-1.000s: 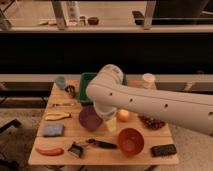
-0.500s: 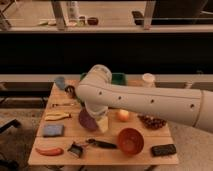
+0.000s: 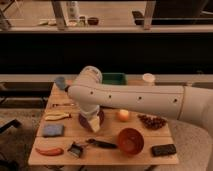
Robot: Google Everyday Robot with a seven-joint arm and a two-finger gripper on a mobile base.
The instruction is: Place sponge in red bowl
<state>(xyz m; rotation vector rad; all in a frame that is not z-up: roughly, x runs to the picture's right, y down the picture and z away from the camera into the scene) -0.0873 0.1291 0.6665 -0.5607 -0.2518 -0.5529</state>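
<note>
Sponge (image 3: pixel 52 130) lies flat on the worktop's (image 3: pixel 107 156) left side, untouched; pincer (image 3: pixel 93 124) (spread wide, empty, presumably readied to grab) hangs over the purple bowl (image 3: pixel 84 120).

Setting: indoor robot test area, lab-like, not a home.

Evidence:
- Plain wooden table (image 3: pixel 100 156) standing alone on a speckled grey floor (image 3: pixel 194 146), laid out with unrelated small objects in rows.
- Large white robot arm (image 3: pixel 145 100) reaching in from the right. Its gripper (image 3: pixel 93 123) is over the purple bowl (image 3: pixel 84 120) at mid-table.
- Far side: a long horizontal rail (image 3: pixel 30 79), and a raised ledge (image 3: pixel 110 28) carrying bottles (image 3: pixel 73 10).
</note>
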